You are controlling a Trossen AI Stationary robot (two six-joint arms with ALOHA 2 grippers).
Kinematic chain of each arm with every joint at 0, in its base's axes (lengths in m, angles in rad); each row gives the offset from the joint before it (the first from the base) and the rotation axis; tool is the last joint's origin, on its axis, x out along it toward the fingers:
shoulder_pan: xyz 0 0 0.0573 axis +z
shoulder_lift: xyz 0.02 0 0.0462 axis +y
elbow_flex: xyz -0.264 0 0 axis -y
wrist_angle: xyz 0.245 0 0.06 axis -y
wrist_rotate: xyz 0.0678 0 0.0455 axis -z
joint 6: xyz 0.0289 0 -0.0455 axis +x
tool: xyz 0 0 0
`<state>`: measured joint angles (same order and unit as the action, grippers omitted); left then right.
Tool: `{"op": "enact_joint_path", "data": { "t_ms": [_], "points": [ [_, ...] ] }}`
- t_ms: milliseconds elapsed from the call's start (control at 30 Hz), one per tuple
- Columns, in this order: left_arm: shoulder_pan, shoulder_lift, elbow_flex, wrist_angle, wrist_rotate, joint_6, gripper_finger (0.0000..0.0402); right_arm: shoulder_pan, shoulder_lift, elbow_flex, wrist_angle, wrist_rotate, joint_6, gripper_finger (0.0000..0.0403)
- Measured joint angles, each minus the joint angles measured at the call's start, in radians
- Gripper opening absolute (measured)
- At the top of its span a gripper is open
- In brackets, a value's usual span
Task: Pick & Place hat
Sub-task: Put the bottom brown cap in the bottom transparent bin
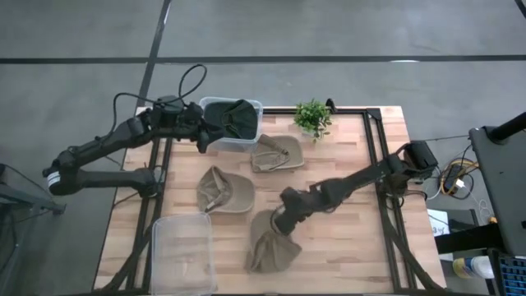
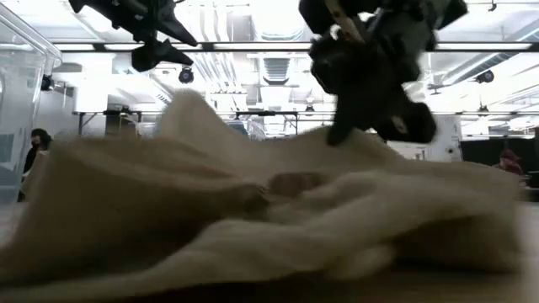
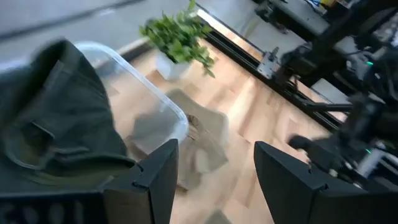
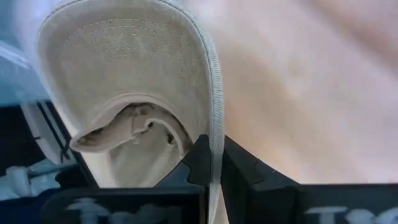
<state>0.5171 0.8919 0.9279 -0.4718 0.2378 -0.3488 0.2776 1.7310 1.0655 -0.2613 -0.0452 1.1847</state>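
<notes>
Four hats: a dark green hat slumps in the clear bin at the desk's far edge; three beige caps lie crumpled, the nearest cap pinched at its brim

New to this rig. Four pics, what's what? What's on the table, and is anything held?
Two robot arms work at a wooden table. One picture looks straight down, one looks level across the tabletop, and one comes from each wrist.

On the table: three tan hats, a clear bin holding a dark green hat, an empty clear bin and a small plant.

The right gripper is shut on the brim of the near tan hat; its wrist view shows this. The left gripper is open beside the bin with the green hat, holding nothing.
</notes>
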Motion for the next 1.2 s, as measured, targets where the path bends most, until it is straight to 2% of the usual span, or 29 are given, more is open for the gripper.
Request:
{"op": "enact_joint_path", "data": {
  "t_ms": [167, 267, 567, 767, 967, 1200],
  "points": [
    [-0.006, 0.032, 0.000, 0.000, 0.133, -0.031, 0.0202, -0.075, -0.047, 0.023, -0.015, 0.001, -0.091, 0.0014],
    [-0.018, 0.048, 0.000, 0.001, 0.163, -0.043, 0.0202, -0.113, -0.071, 0.032, -0.035, -0.001, -0.127, 0.0014],
    [-0.091, 0.084, 0.000, 0.035, 0.171, -0.053, 0.0202, -0.201, -0.157, 0.110, -0.176, -0.005, -0.198, 0.0013],
    [-0.148, 0.121, 0.000, 0.079, 0.170, -0.097, 0.0202, -0.266, -0.169, 0.193, -0.290, 0.022, -0.245, 0.0013],
    [-0.194, 0.163, -0.001, 0.091, 0.151, -0.109, 0.0202, -0.313, -0.169, 0.269, -0.326, 0.023, -0.272, 0.0013],
    [-0.242, 0.197, -0.001, 0.145, 0.154, -0.140, 0.0202, -0.333, -0.169, 0.313, -0.409, 0.048, -0.295, 0.0013]
  ]
}}
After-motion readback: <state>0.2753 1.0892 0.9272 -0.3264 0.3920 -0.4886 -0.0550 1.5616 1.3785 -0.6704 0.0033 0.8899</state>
